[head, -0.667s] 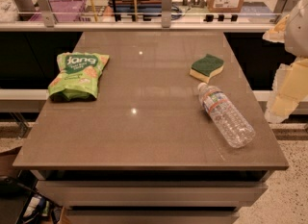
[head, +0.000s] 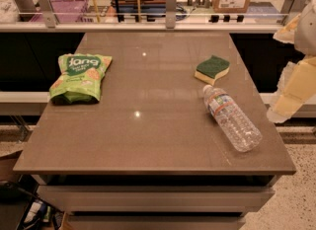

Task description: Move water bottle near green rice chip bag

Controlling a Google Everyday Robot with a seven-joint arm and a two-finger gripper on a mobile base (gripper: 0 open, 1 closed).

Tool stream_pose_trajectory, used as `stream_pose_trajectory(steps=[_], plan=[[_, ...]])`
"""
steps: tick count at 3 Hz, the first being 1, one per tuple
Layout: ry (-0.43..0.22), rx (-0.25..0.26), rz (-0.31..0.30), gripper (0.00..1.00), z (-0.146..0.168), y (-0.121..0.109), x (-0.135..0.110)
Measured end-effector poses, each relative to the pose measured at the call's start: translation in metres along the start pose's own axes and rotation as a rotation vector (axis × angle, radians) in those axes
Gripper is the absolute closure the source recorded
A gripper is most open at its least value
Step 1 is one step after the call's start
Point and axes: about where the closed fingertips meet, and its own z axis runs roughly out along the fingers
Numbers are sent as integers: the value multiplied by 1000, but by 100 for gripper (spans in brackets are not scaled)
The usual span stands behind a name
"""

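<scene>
The water bottle (head: 230, 117) lies on its side on the right part of the brown table (head: 148, 140), with its white cap pointing to the back. The green rice chip bag (head: 79, 77) lies flat near the table's left edge, far from the bottle. My gripper (head: 291, 88) shows as pale cream and white parts at the right edge of the view, beyond the table's right side and above floor level. It is apart from the bottle and holds nothing that I can see.
A green-and-yellow sponge (head: 212, 69) lies just behind the bottle's cap. A glass rail with metal posts (head: 170, 4) runs along the table's far edge, with boxes and shelves behind it. Drawers sit under the table's front edge.
</scene>
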Motion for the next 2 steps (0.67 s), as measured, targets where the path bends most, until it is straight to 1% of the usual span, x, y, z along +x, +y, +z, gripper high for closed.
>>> stream_pose_trajectory(steps=[1, 2], plan=[[-41, 1, 124, 0, 5, -1, -1], [-28, 28, 263, 0, 15, -1, -6]])
